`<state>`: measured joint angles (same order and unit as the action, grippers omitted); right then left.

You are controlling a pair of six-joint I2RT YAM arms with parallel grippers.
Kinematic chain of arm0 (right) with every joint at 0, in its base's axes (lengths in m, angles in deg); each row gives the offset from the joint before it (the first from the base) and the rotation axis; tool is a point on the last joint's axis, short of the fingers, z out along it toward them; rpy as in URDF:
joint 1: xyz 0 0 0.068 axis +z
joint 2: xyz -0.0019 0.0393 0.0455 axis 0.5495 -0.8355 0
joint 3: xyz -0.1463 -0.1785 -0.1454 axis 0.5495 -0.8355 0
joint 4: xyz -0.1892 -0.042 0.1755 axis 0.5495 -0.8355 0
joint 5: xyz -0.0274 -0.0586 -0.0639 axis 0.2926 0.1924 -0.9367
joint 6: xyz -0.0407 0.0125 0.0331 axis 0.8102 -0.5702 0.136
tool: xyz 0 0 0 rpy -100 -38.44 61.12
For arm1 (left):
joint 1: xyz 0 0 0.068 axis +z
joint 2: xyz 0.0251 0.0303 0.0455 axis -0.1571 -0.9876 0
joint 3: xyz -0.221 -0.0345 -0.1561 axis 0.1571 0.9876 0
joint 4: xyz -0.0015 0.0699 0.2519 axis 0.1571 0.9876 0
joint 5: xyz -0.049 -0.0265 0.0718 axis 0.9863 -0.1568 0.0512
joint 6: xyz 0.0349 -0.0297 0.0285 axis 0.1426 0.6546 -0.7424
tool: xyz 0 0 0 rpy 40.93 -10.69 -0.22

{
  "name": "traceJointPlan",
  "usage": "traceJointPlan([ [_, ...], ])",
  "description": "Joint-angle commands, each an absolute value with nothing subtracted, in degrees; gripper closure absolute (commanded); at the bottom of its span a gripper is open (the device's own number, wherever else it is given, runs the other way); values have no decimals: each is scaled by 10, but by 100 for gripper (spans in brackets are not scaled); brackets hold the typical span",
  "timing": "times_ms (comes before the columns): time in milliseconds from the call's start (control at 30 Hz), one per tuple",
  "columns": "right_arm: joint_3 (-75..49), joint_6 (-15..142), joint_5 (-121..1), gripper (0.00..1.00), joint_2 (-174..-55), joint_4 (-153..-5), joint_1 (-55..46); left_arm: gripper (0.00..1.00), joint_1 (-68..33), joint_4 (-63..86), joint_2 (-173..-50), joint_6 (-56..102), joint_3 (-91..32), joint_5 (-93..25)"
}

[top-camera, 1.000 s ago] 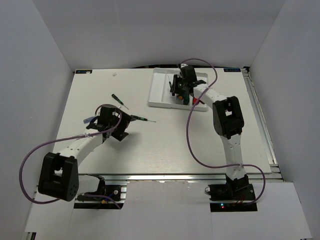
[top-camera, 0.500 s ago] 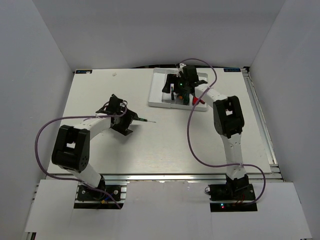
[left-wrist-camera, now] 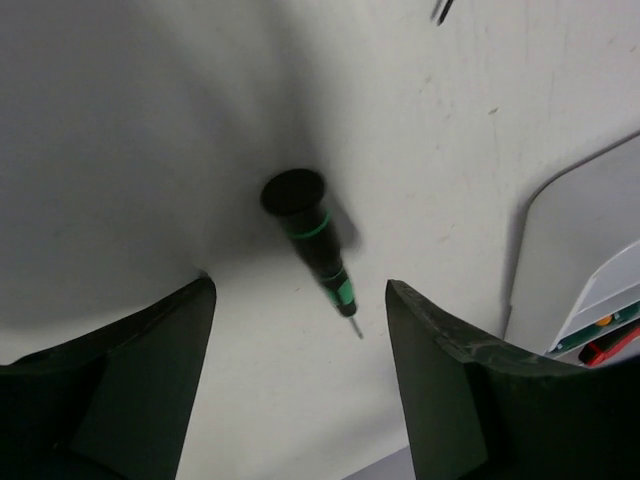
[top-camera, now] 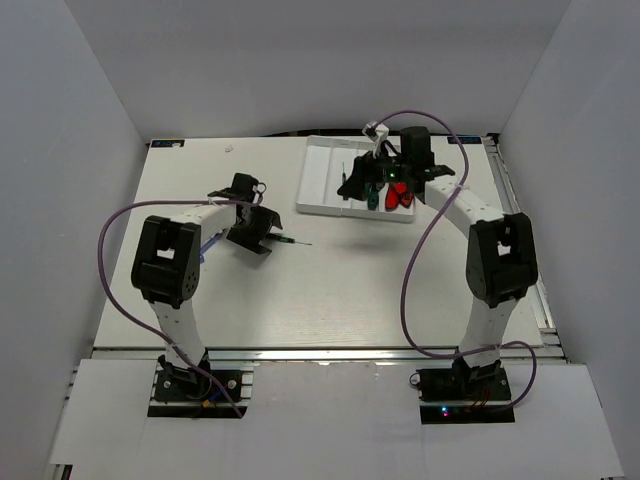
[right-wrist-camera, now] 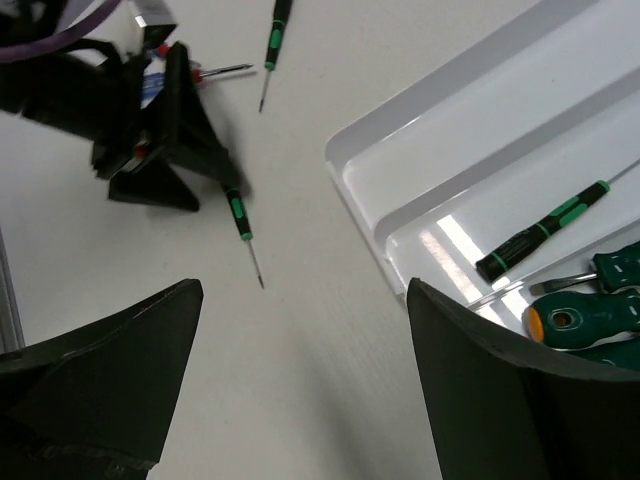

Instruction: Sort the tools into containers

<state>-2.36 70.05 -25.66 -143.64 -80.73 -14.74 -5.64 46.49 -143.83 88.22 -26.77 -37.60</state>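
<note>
A small black-and-green screwdriver (top-camera: 290, 241) (left-wrist-camera: 312, 243) (right-wrist-camera: 238, 214) lies on the table. My left gripper (top-camera: 256, 228) (left-wrist-camera: 300, 300) hangs open just over it, its fingers on either side of the tip and not touching. The white tray (top-camera: 318, 185) (right-wrist-camera: 470, 150) holds a thin green screwdriver (right-wrist-camera: 545, 232), bigger green-handled ones (right-wrist-camera: 592, 300) and red utility knives (top-camera: 400, 196). My right gripper (top-camera: 352, 185) (right-wrist-camera: 305, 290) is open and empty above the tray's near left edge.
Beyond the left gripper, another green screwdriver (right-wrist-camera: 276, 38) and a tiny red-handled one (right-wrist-camera: 215, 70) lie on the table. A blue-handled one (top-camera: 211, 242) rests beside the left arm. Grey walls close in both sides and the back.
The left arm swung toward the far side and brought its gripper over the screwdriver. The right gripper opened and rose from the tray as its elbow swung right.
</note>
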Motion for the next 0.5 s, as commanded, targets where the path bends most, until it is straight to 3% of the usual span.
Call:
traceJointPlan([
  [0,-71,759,-210,11,-1391,-791,-149,23,-56,497,-1464,886,-314,-387],
  [300,-133,785,-203,11,-1310,-790,-157,42,-59,520,-1531,866,-357,-372],
  [467,-152,774,-202,11,-1286,-770,-172,58,-59,522,-1541,844,-372,-376],
])
